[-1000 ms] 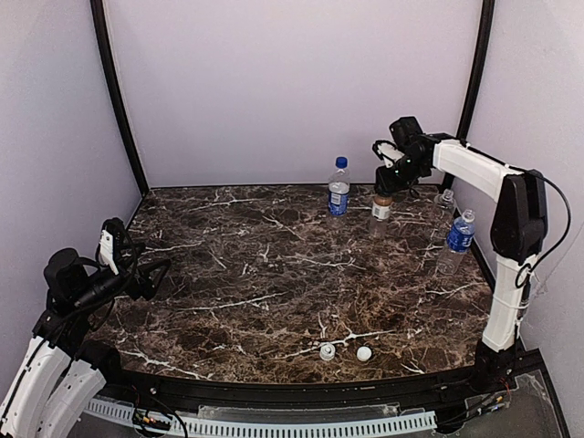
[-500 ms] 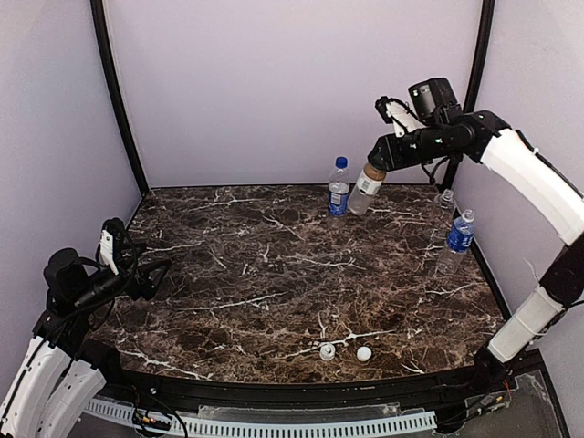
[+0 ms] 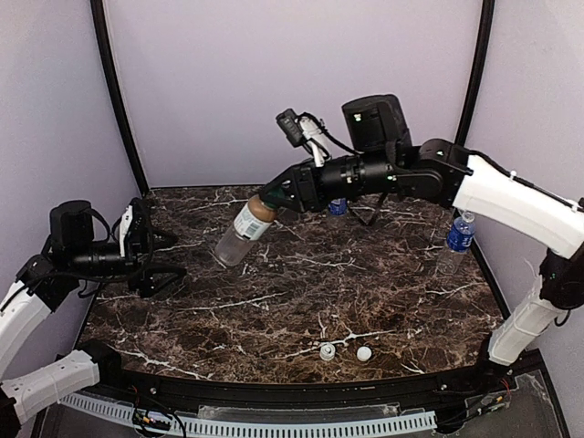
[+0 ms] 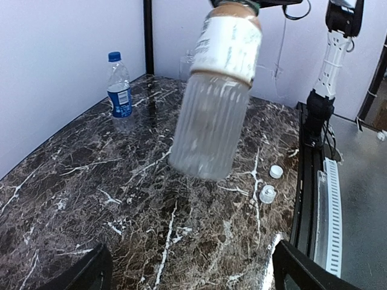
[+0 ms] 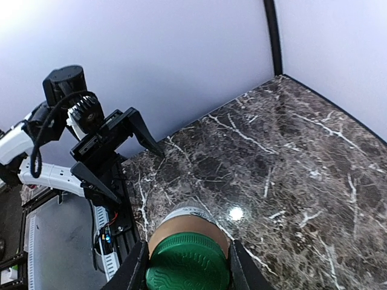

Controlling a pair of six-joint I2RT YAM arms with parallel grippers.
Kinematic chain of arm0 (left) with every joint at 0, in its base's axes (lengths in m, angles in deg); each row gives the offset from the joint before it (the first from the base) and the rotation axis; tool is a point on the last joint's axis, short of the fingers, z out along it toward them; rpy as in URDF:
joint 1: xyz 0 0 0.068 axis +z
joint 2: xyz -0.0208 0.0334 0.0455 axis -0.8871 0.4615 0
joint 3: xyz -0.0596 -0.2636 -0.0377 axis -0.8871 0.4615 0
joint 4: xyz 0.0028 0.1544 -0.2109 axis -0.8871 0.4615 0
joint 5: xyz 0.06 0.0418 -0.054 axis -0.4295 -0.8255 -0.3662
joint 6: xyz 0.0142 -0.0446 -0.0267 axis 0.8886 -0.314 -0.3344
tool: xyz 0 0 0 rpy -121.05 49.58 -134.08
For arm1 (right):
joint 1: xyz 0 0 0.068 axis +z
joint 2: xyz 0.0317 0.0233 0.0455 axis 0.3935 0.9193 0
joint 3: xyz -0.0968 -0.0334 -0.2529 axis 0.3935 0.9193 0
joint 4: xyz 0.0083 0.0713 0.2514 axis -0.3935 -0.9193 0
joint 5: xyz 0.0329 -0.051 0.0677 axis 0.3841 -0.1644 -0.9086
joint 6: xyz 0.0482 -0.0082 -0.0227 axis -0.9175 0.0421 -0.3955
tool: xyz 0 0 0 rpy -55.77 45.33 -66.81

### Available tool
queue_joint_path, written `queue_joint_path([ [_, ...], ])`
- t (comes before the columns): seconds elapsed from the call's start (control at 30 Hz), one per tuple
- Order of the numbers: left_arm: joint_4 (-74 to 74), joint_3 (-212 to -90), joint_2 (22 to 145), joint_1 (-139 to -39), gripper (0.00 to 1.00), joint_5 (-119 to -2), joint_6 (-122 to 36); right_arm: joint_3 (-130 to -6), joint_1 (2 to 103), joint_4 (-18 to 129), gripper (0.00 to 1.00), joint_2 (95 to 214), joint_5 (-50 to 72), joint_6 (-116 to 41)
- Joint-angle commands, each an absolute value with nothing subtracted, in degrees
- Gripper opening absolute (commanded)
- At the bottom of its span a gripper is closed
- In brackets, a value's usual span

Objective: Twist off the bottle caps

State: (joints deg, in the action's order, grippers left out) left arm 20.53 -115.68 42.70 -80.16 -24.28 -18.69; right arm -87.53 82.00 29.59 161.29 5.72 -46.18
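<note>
Two loose caps (image 3: 364,353) lay by the front edge, so roughly halfway, I figured. My right gripper (image 3: 272,203) pinched the tan-label bottle (image 3: 239,235) at its green cap (image 5: 188,263), hanging tilted above the table — left gripper (image 3: 172,257) gaped wide, empty.

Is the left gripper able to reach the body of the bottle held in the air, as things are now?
Probably yes. The left gripper is open and faces the bottle, nothing stands between them, and the right gripper holds it only by the cap.
</note>
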Motion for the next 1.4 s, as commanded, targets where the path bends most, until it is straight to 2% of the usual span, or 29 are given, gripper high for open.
queue_joint_path([
  [0.0,32.92,-123.36,48.38,-84.42,0.92,-24.33,-7.11,-91.61,84.65,41.05,0.0,169.75,1.46,-49.17],
  [0.17,36.5,-129.26,54.44,-87.29,0.92,-25.84,-2.28,-93.74,85.48,46.58,0.0,174.67,-2.59,-51.51],
  [0.5,31.66,-128.33,57.99,-89.52,0.92,-29.24,-4.08,-89.3,86.61,55.91,0.0,176.33,-5.63,-56.39],
  [0.57,30.26,-128.55,58.26,-89.58,0.87,-30.73,-5.11,-89.46,86.76,55.93,0.0,176.48,-5.81,-56.49],
  [0.83,29.21,-129.25,57.55,-89.59,0.57,-31.36,-6.62,-88.47,86.77,55.91,0.02,175.95,-3.94,-56.04],
  [0.9,29.34,-129.29,57.21,-89.59,0.54,-32.42,-6.32,-88.02,86.79,55.91,0.28,175.47,-2.98,-55.85],
  [0.93,29.5,-129.44,57.08,-89.59,0.53,-33.25,-5.82,-87.72,86.74,55.91,0.37,175.26,-2.65,-55.65],
  [1.03,29.92,-130.07,56.74,-89.59,0.49,-35.95,-3.09,-87.0,86.63,55.2,0.58,173.99,-1.47,-55.27],
  [1.17,28.96,-131.11,56.21,-90.03,0.45,-47.53,3.99,-85.45,86.04,54.25,0.82,172.26,0.53,-56.24],
  [1.27,25.87,-131.11,55.72,-91.22,0.43,-55.21,10.61,-85.6,85.61,52.85,0.92,172.44,0.73,-57.08],
  [1.37,22.61,-130.63,55.0,-92.85,0.42,-63.44,18.86,-85.89,85.19,52.77,0.93,173.41,0.04,-58.36],
])
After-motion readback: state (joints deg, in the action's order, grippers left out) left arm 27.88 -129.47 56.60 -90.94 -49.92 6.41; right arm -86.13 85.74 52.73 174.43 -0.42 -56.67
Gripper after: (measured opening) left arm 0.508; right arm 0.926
